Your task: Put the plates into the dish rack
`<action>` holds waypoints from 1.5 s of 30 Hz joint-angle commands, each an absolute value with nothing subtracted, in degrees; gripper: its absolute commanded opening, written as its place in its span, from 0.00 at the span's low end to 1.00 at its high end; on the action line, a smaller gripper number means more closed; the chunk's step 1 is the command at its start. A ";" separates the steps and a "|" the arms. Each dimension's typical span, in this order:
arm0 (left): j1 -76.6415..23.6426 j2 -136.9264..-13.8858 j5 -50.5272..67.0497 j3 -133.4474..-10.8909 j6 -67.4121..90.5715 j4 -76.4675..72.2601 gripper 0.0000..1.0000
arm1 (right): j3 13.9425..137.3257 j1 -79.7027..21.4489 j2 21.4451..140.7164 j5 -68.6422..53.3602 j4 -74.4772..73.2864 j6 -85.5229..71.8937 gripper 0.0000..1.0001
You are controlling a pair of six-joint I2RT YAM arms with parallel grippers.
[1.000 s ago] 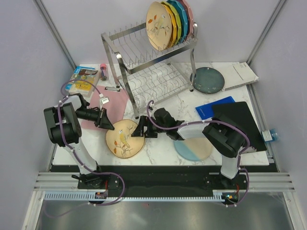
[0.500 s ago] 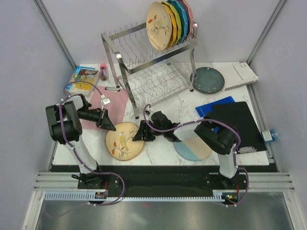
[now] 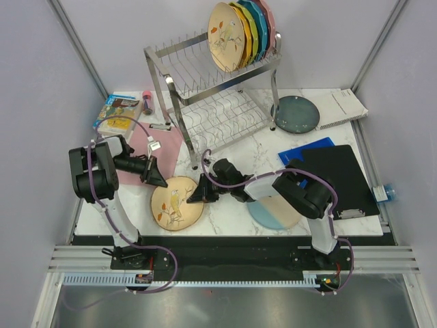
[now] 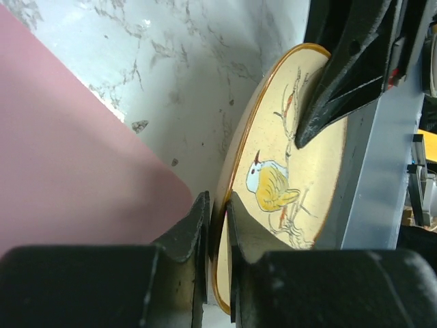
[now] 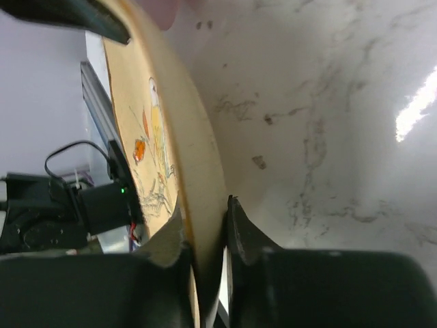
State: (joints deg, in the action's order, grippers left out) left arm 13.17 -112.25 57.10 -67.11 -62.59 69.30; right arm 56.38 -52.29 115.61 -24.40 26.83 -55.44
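Observation:
A cream-yellow bird plate (image 3: 176, 204) lies at the front left of the marble table, held at both rims. My left gripper (image 3: 158, 180) is shut on its left rim, as the left wrist view shows with the plate (image 4: 300, 171) pinched between the gripper (image 4: 217, 213) fingers. My right gripper (image 3: 195, 193) is shut on the opposite rim, with the plate (image 5: 194, 157) clamped in the gripper (image 5: 205, 220). A second bird plate (image 3: 225, 37) stands in the dish rack (image 3: 205, 72) on the upper tier. The teal plate (image 3: 295, 113) and the blue-and-cream plate (image 3: 276, 213) lie flat on the table.
Plain yellow, green, blue and pink plates (image 3: 256, 27) stand behind the bird plate in the rack. A pink mat (image 3: 147, 154) lies under my left arm. A snack packet (image 3: 117, 113), a blue book (image 3: 304, 154), a black board (image 3: 341, 174) and a notepad (image 3: 345, 106) ring the table.
My right gripper moved down onto the plate's right rim and closed on it. The plate shifted slightly towards the front left; my left gripper kept its hold.

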 commanded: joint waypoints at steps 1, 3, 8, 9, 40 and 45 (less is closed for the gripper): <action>12.48 -112.94 66.01 -66.88 -59.68 88.24 0.08 | 60.13 -52.74 111.47 -26.09 30.34 -52.22 0.06; 13.09 -112.68 66.09 -67.50 -59.33 88.24 0.18 | 58.98 -51.69 108.65 -26.72 24.82 -48.45 0.00; 15.99 -109.87 66.27 -70.31 -59.50 87.98 0.46 | 59.49 -48.00 97.75 -32.14 7.77 -36.23 0.00; 16.52 -108.47 66.36 -71.53 -59.76 87.98 0.50 | 60.98 -46.34 95.73 -32.86 -1.66 -33.60 0.00; 18.98 -100.02 55.63 -77.08 -53.97 79.45 0.62 | 140.53 -49.39 106.52 40.50 7.19 19.85 0.00; 18.02 -100.28 55.90 -76.29 -52.48 77.61 0.61 | 138.16 -50.80 107.75 45.61 19.95 26.37 0.00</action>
State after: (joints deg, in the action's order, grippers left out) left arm 18.98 -99.98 54.48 -75.29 -55.51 76.60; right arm 136.33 -49.06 110.63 37.17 -4.08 20.67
